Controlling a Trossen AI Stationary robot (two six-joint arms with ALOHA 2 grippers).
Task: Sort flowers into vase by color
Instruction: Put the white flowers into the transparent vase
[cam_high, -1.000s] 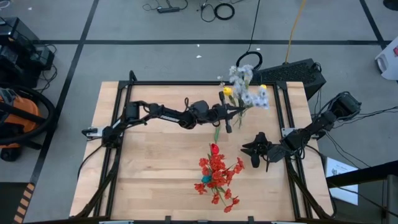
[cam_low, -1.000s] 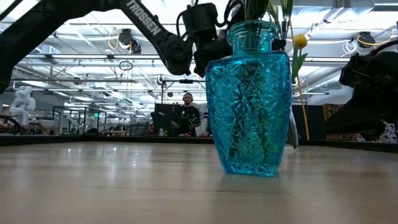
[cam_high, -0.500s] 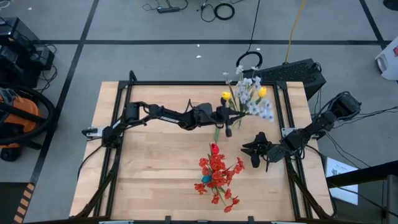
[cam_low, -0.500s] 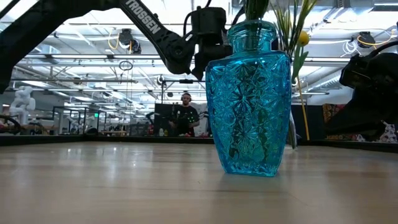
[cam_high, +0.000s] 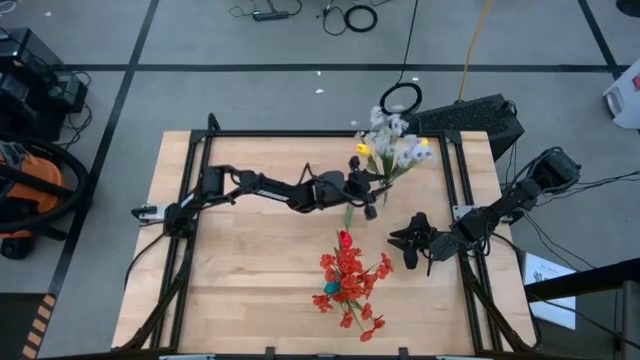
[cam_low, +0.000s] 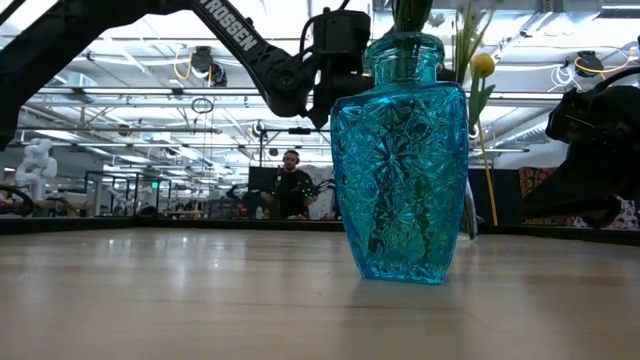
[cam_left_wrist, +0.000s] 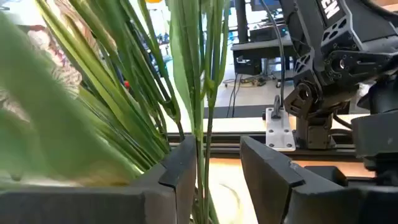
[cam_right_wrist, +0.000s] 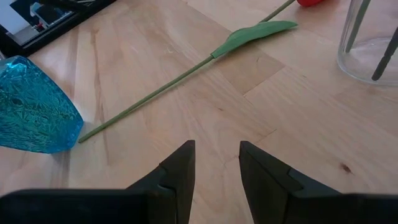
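A bunch of yellow tulip buds and whitish sprigs (cam_high: 392, 150) stands in a clear glass vase (cam_right_wrist: 367, 43) near the table's far edge. My left gripper (cam_high: 368, 195) is open among its green stems (cam_left_wrist: 124, 93). Red blossoms (cam_high: 350, 275) fill the blue cut-glass vase (cam_low: 400, 160) in the table's near half. One red tulip (cam_high: 345, 238) lies flat on the table between the two vases, its stem (cam_right_wrist: 174, 81) on the wood. My right gripper (cam_high: 400, 240) hovers open to the right of that tulip and touches nothing. My left gripper comes level from the table's left side into the stems above the clear vase. One or two upright stems (cam_left_wrist: 202, 143) stand between the fingers, against the inner side of one finger (cam_left_wrist: 180, 171). The rest of the bunch lies outside that finger. The other finger is free.
The dark frame rails (cam_high: 300, 133) run along the table's far and side edges. Bare wood (cam_high: 250, 270) lies left of the blue vase. Beyond the table the low view shows a person (cam_low: 290, 185) far back in the room.
My left gripper has moved down among the stems. The heads of the yellow and whitish bunch have swayed toward the right edge and back toward the left, while the clear vase has stayed in place.
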